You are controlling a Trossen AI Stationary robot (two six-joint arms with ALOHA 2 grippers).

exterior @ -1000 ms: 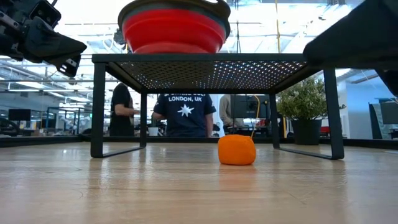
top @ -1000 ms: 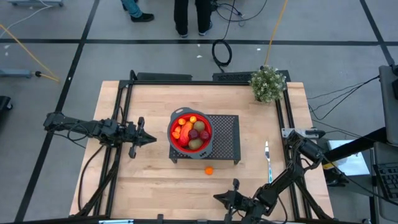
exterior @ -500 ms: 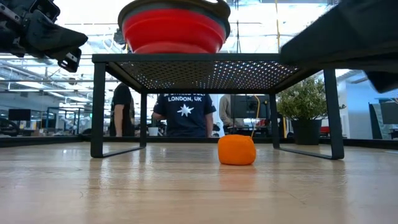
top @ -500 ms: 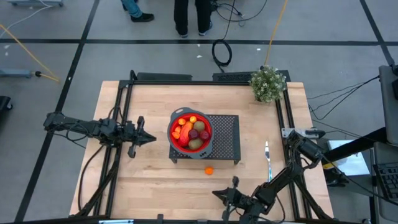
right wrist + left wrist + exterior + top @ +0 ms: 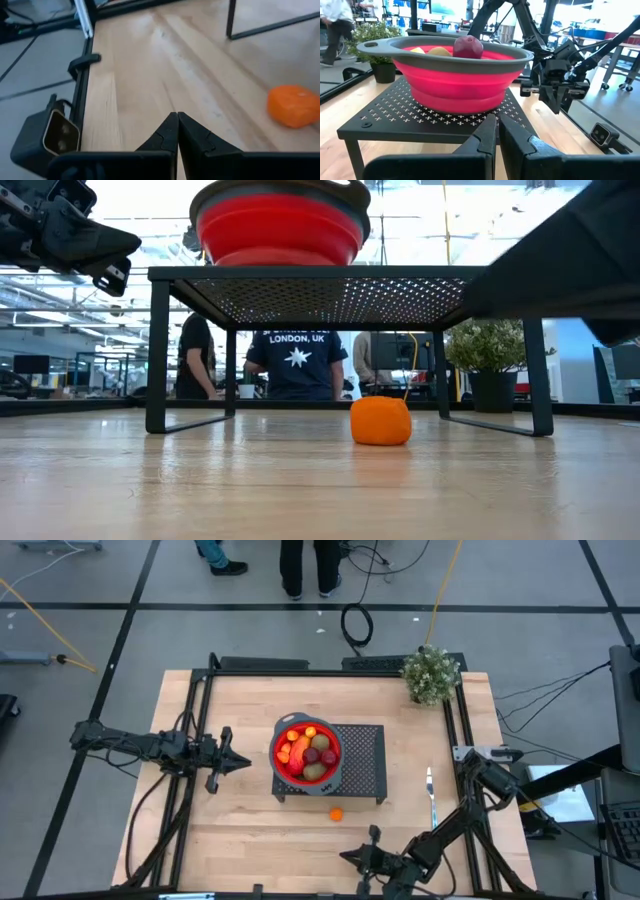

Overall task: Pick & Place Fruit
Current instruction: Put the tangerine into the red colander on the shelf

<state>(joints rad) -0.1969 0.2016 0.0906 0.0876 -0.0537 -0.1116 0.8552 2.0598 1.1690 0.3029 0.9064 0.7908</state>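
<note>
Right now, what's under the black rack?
Bare table under the rack; an orange ball lies by its front edge, not under it. The red bowl on top hides part from above.

Ball: we are seeing an orange ball (image 5: 380,421) sitting on the table (image 5: 300,490)
Rack: a red bowl (image 5: 279,222) is resting atop the black rack (image 5: 340,275)
</note>
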